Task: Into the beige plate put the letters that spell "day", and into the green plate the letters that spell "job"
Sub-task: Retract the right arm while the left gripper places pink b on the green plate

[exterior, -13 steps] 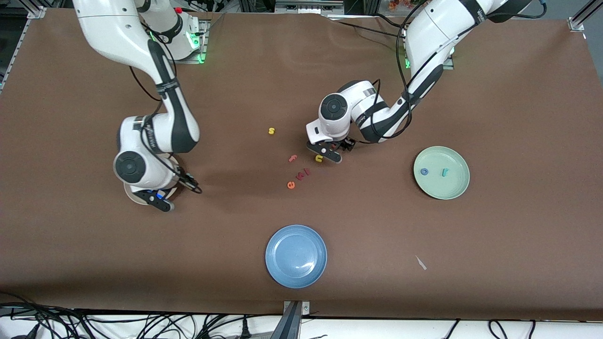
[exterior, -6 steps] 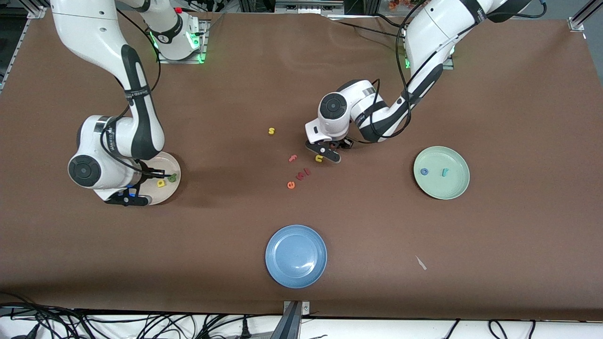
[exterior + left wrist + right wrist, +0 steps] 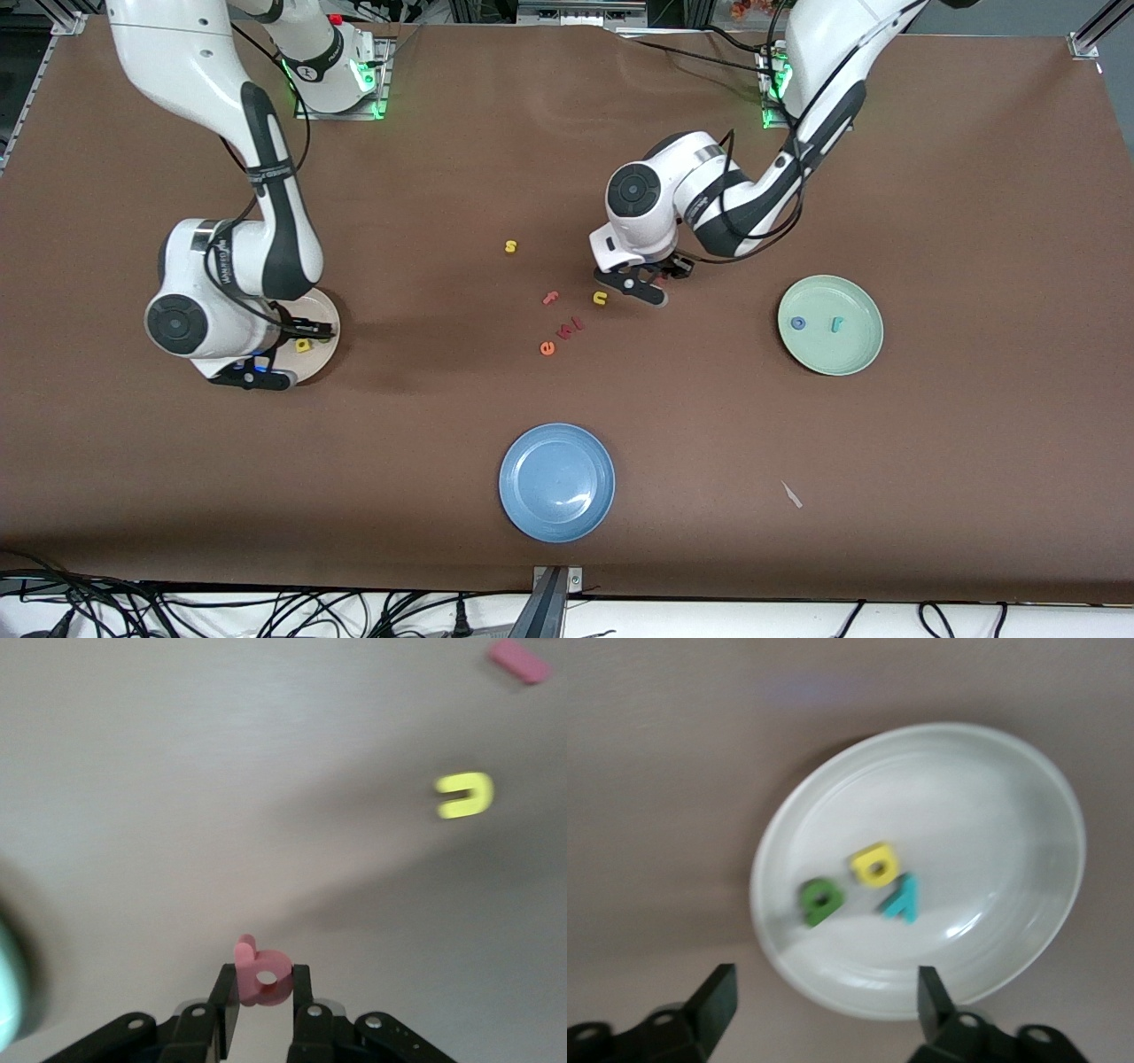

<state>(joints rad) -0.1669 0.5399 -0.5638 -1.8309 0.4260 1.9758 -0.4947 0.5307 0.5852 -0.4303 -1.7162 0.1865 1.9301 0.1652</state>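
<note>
My left gripper is shut on the red-pink b, held over the table beside the yellow u; in the front view this gripper sits between the loose letters and the green plate. That plate holds the blue o and the teal j. My right gripper stands open over the edge of the beige plate, nothing between its fingers. In the plate lie the green d, the yellow a and the teal y.
Loose letters lie mid-table: a yellow s, a pink f, red pieces and an orange e. A blue plate sits nearer the front camera, and a small white scrap lies toward the left arm's end.
My left gripper shut on the red-pink b and shifted toward the green plate. My right gripper opened over the beige plate and its arm swung a little toward its own end of the table.
</note>
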